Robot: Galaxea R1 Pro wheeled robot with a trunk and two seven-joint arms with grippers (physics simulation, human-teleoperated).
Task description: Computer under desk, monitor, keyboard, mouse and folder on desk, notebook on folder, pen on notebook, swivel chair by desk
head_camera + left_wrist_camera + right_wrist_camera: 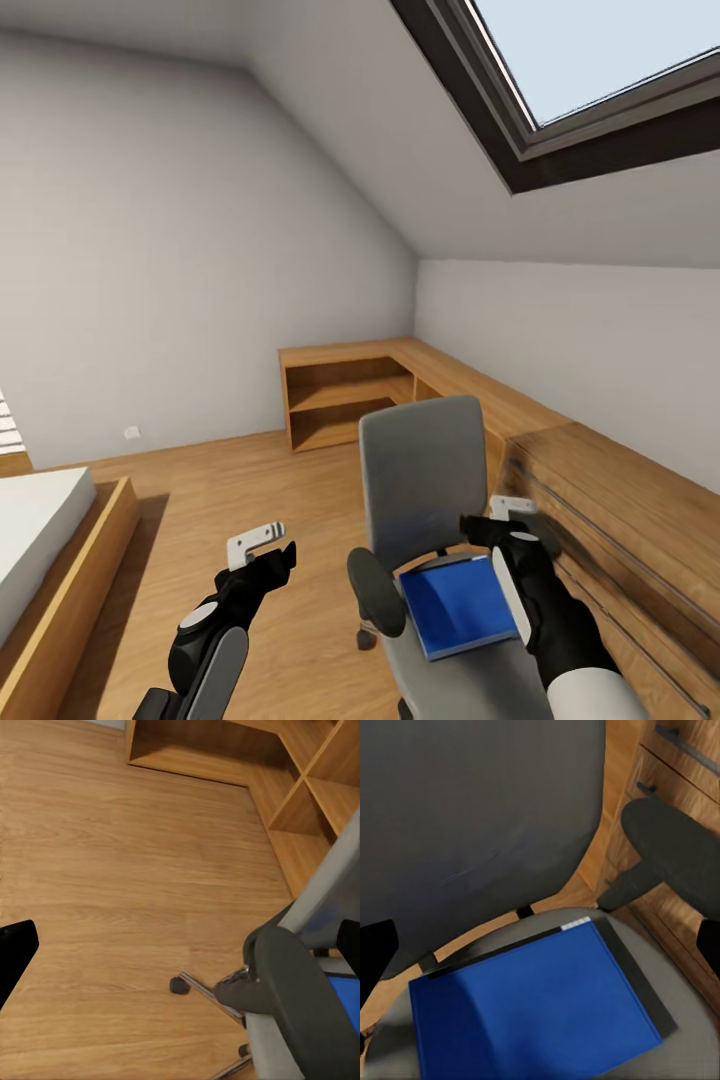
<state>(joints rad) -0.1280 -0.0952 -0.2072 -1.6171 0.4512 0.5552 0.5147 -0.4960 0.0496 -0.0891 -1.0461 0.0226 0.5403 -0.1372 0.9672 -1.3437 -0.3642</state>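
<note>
Head view showed the right gripper [497, 528] hovering just above the blue folder [458, 604], which lay flat on the seat of the swivel chair [422, 478]. Its fingers looked spread, gripping nothing. The left gripper [272, 556] hung apart over the wood floor [290, 500], beside the chair's armrest [376, 592]; whether it was open could not be told. Beyond the chair, the low wooden shelving [345, 395] held nothing visible in its compartments.

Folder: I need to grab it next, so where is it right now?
The folder lies flat on the chair seat, low right of centre in the head view, just below the right gripper.
</note>
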